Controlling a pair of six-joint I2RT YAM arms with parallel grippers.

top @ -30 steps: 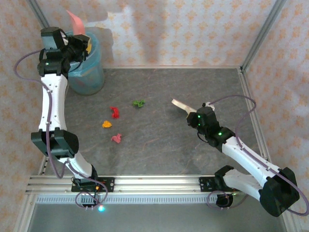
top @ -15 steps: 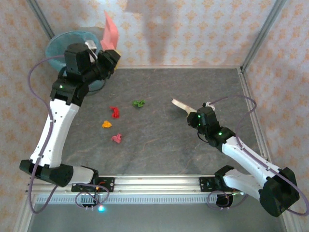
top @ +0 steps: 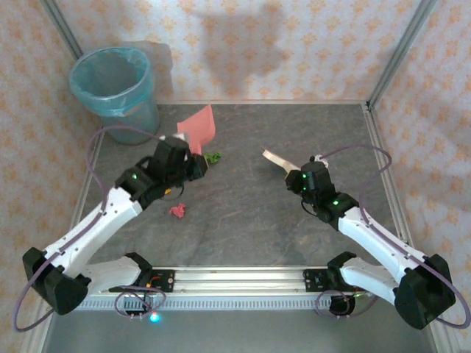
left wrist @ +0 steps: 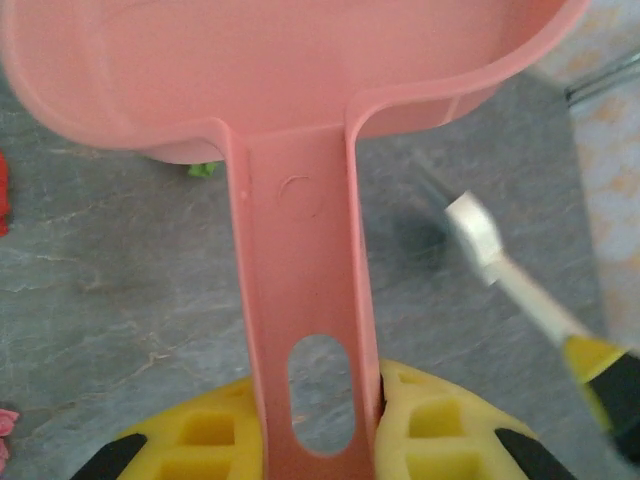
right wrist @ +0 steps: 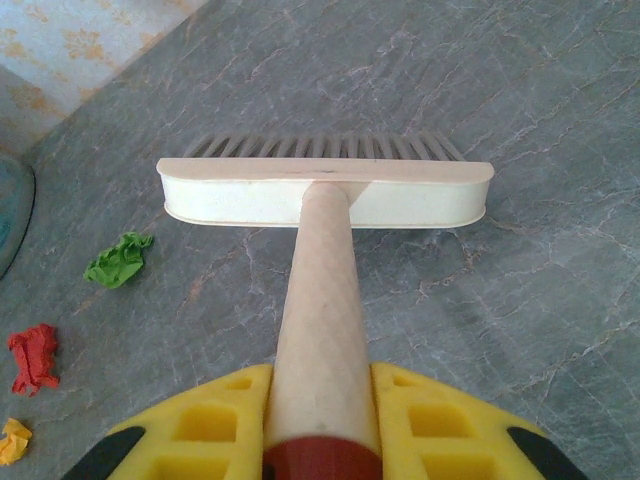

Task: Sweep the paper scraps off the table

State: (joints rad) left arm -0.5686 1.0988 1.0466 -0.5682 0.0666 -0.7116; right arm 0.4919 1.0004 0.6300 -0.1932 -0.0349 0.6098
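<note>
Since half a second ago, the left arm has swung off the bin [top: 110, 81] and down over the table [top: 257, 235]. The dustpan [top: 199, 125] now sits right of the bin, on its near side. The right arm and brush [top: 276, 159] are unchanged, farther right of the bin.

Left gripper [top: 193, 159]: fingers [left wrist: 205, 440] clamped on the dustpan handle. Right gripper [right wrist: 322, 405]: fingers [right wrist: 215, 420] pinching the brush handle.

Paper scraps lie on the table right of the bin and nearer than it. The green scrap [top: 213, 157] is partly behind the gripper and the pink scrap [top: 177, 211] is clear. The red scrap [right wrist: 33, 358] is covered and the orange scrap [right wrist: 12, 440] partly covered by the left arm from above. The dustpan mouth is cut off in the left wrist view.
</note>
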